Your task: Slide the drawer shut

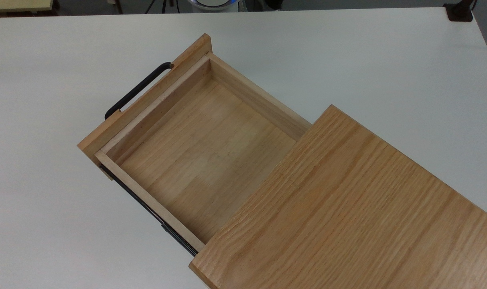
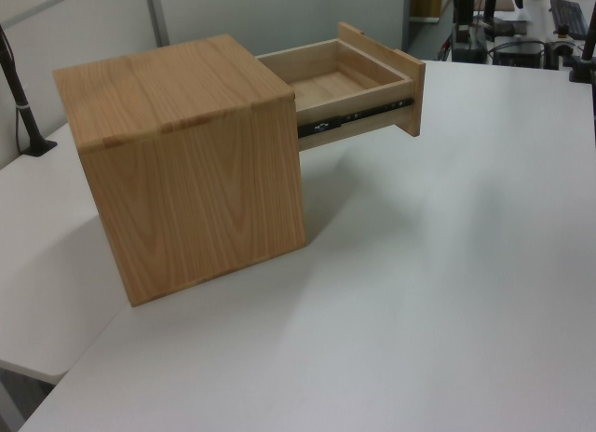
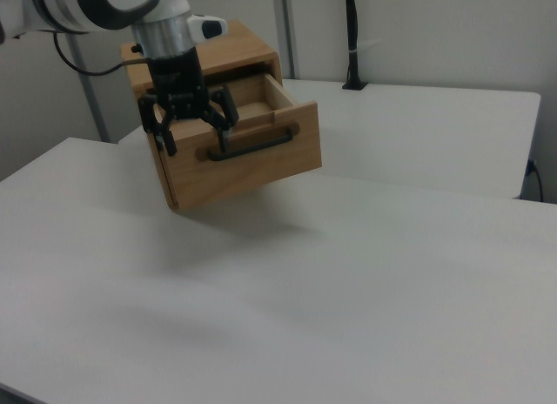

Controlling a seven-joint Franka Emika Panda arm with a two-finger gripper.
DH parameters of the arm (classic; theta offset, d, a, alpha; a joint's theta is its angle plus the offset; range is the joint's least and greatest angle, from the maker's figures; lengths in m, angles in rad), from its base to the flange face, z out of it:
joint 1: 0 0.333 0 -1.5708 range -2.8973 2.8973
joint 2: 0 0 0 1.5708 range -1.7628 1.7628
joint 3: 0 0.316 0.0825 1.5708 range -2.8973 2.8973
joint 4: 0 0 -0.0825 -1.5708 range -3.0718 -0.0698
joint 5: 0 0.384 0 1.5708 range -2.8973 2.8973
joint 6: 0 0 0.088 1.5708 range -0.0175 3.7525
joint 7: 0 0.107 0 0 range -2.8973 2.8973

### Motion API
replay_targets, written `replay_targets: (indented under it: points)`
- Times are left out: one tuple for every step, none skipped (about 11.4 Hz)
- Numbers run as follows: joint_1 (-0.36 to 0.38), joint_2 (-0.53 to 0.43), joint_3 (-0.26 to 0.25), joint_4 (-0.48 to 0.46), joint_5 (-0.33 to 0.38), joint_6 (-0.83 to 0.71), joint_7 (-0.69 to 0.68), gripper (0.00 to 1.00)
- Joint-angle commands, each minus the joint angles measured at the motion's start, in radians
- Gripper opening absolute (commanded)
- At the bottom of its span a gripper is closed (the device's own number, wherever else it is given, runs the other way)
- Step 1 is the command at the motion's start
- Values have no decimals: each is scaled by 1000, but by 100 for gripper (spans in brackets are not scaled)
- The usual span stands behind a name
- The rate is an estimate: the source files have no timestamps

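Observation:
The drawer stands pulled far out of the wooden cabinet, toward the top view's upper left, and it holds nothing. Its thick front panel carries a thin black bar handle, also visible in the right view. In the left view the drawer juts from the top of the cabinet with a black side rail showing. My gripper hangs open in the right view, in line with the left end of the handle. Whether it touches the drawer I cannot tell.
The cabinet rests on a white table with wide bare surface all around. A black clamped pole stands at the table's far edge in the right view. Another black pole rises at the left view's left.

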Motion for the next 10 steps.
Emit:
replay_targets:
  points:
    - [-4,0,-40,-32,-26,70,-132,100]
    - [-9,19,-45,-32,-26,104,-132,100]
    - [-24,39,-45,-31,-26,121,-149,100]
    - [-32,58,-50,-26,-18,125,-158,87]
    - [-32,63,-74,-21,2,136,-158,50]
    - [-32,61,-99,-21,67,153,-158,5]
    - [-32,63,-125,-20,130,164,-175,0]
    - [-32,85,-134,-17,159,190,-220,0]
    - [-34,117,-134,21,176,200,-301,0]
    - [-35,151,-136,43,187,198,-393,0]
